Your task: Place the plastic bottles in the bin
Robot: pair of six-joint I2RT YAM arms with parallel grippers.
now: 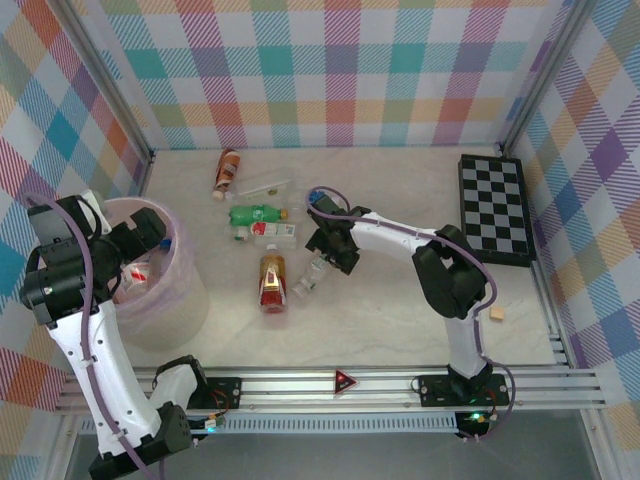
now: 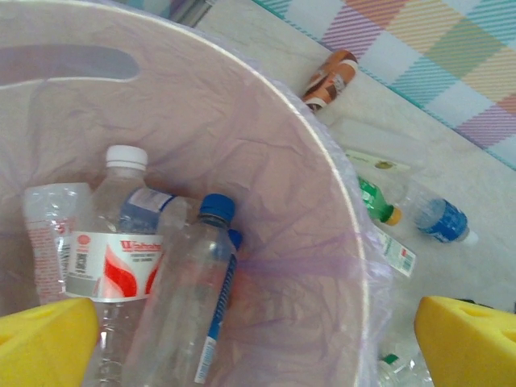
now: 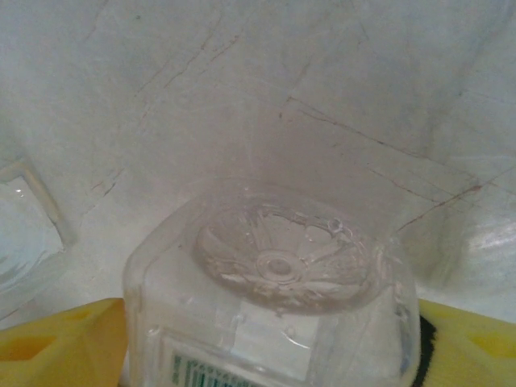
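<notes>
**A:** Top external status: bin (image 1: 178,300) sits front-left. Left gripper (image 2: 258,347) hangs over it, pads spread wide, nothing between them.

**B:** What's in so far?

**A:** Left wrist gives at least three inside: white-capped bottle (image 2: 109,250), blue-capped bottle (image 2: 193,290), crumpled clear one (image 2: 48,234) against the wall.

**B:** And out on the table?

**A:** Orange-labelled bottle (image 1: 227,172) at the back, green bottle (image 1: 255,213), white-labelled bottle (image 1: 270,231) just beside it, red-labelled bottle (image 1: 272,282) nearer the arms, plus a clear bottle (image 1: 308,280) under the right gripper (image 1: 322,262). Maybe a flattened clear one near the orange, hard to make out. I'd call it under halfway.

**B:** Right side got a grip?

**A:** Can't tell. Right wrist has the clear bottle's base between the yellow pads, one each side, but whether they press on it isn't visible. Bottle lies on the table, well apart from the bin.
</notes>
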